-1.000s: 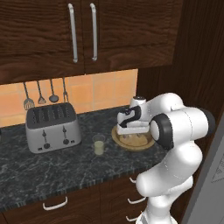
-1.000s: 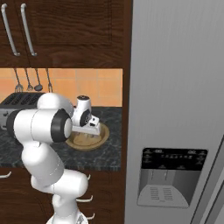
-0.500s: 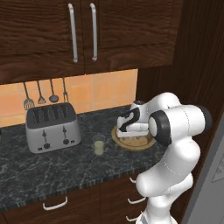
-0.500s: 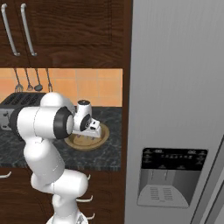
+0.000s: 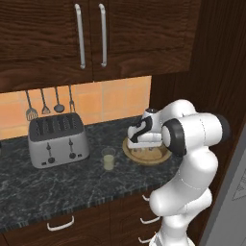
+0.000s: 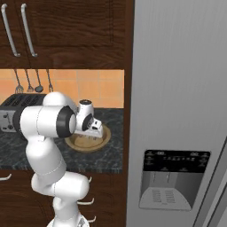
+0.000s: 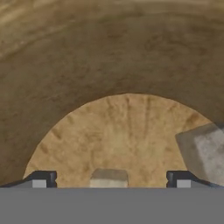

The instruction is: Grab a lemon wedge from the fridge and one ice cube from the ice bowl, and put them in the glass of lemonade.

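The tan wooden ice bowl (image 5: 158, 156) (image 6: 103, 138) sits on the dark counter, and my gripper (image 5: 144, 147) (image 6: 91, 134) reaches down into it. In the hand view the bowl's floor (image 7: 118, 131) is close. A pale ice cube (image 7: 109, 177) lies between my open gripper's (image 7: 111, 179) fingertips (image 7: 41, 179), and a second ice cube (image 7: 202, 152) lies to the right. The glass of lemonade (image 5: 109, 158) stands left of the bowl. The grey fridge (image 6: 177, 88) stands shut on the right. The lemon wedge is out of view.
A steel toaster (image 5: 57, 140) stands at the counter's left, with utensils (image 5: 48, 102) hanging above it. Dark wood cabinets (image 5: 91, 38) hang overhead. The fridge's black dispenser recess (image 6: 175, 179) is low on its door. Drawers with handles (image 5: 60, 224) run below the counter.
The hand has dropped lower into the ice bowl, and the arm has reached forward with it. The jaws have stayed wide apart.
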